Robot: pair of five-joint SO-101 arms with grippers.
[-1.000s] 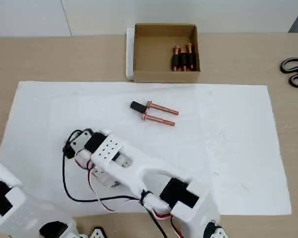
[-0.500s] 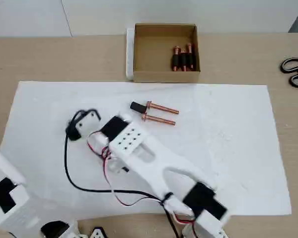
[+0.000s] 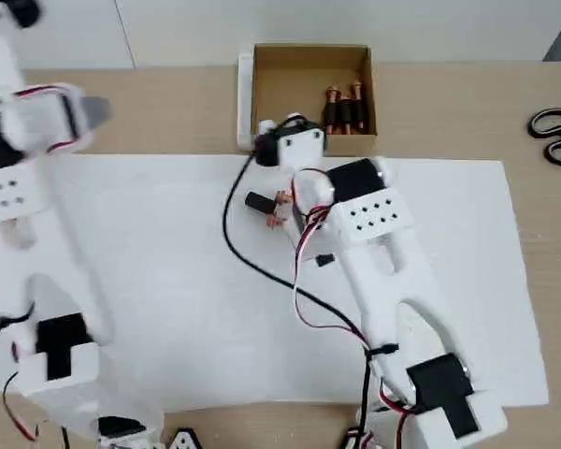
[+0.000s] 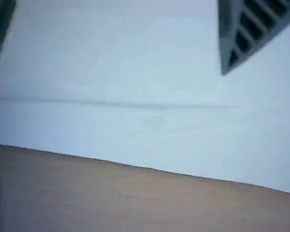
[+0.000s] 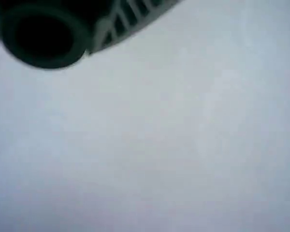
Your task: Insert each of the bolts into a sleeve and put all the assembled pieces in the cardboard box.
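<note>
Right gripper [image 3: 294, 201]: low over the white paper sheet [image 3: 168, 253], at the end of the arm that stretches in from the near edge of the surface [image 3: 168, 103]. I cannot tell whether it is released or clenched, because the wrist hides it from above and its own camera view is blurred.
Left gripper [image 4: 110, 63]: raised high at the far left, well apart from the right gripper. It is released, with its two sides wide apart and nothing between them. Ahead of it are the white paper sheet and the wooden surface.
Bolts [image 3: 282, 196]: two copper ones lie on the paper right at the right gripper. Only their heads show, and the shafts are hidden under that arm.
Sleeve [image 3: 257, 200]: a black one lying on the paper just beside the right gripper, at the head of the farther bolt. I cannot tell whether it touches that bolt.
Cardboard box [image 3: 290, 94]: open-topped, just beyond the right gripper and off the paper. The right arm's camera block overlaps its near wall in the high view.
Assembled pieces [image 3: 346, 110]: three bolts in black sleeves lie side by side in the box, against the wall to the right gripper's right.
Scissors [image 3: 553, 136]: on the bare surface, well apart from the right gripper, off to its right.
</note>
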